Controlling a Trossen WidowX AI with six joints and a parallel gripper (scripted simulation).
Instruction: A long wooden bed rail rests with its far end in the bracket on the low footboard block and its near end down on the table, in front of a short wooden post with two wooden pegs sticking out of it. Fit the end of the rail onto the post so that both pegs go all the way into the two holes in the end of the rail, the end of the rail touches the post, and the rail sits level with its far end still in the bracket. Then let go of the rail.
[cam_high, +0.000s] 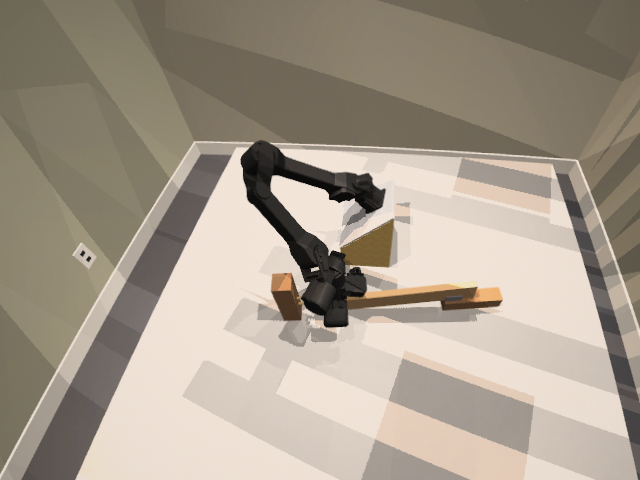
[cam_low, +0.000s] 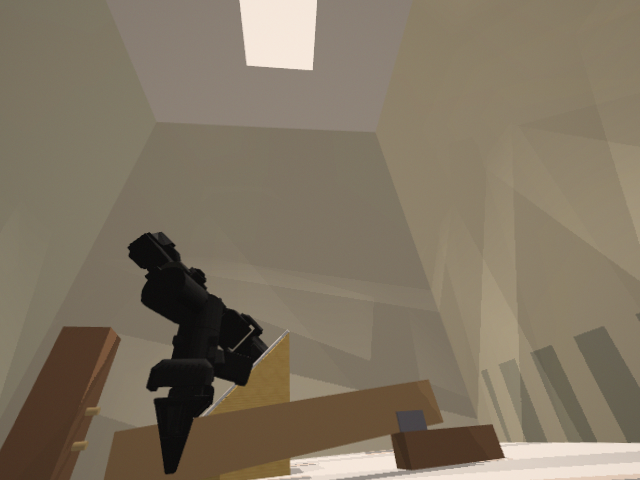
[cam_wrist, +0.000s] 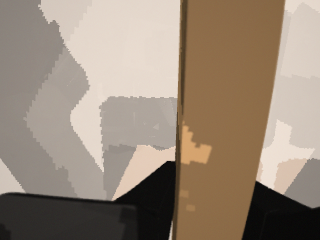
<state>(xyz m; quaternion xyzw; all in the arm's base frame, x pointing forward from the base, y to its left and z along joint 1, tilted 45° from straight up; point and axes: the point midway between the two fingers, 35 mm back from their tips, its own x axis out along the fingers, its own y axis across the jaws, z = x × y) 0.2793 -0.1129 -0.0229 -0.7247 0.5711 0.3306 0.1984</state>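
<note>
The long wooden rail (cam_high: 403, 296) (cam_low: 310, 418) (cam_wrist: 230, 75) slopes down from its far end, which sits in the grey bracket (cam_high: 452, 298) (cam_low: 412, 421) on the low footboard block (cam_high: 480, 301) (cam_low: 449, 446). Its near end is low, beside the wooden post (cam_high: 287, 299) (cam_low: 51, 392), with a gap between them. In the exterior view, the upper peg (cam_low: 92, 411) and lower peg (cam_low: 79, 445) stick out bare toward the rail. My gripper (cam_low: 171, 462) (cam_wrist: 194, 170) points down and is shut on the rail near its near end. The holes and the rail's contact with the table are hidden.
A wedge-shaped block (cam_high: 369, 248) (cam_low: 271, 382) with a yellowish side stands behind the rail. My arm reaches over from the back, between the wedge and the post. A raised pale rim (cam_high: 387, 149) borders the table.
</note>
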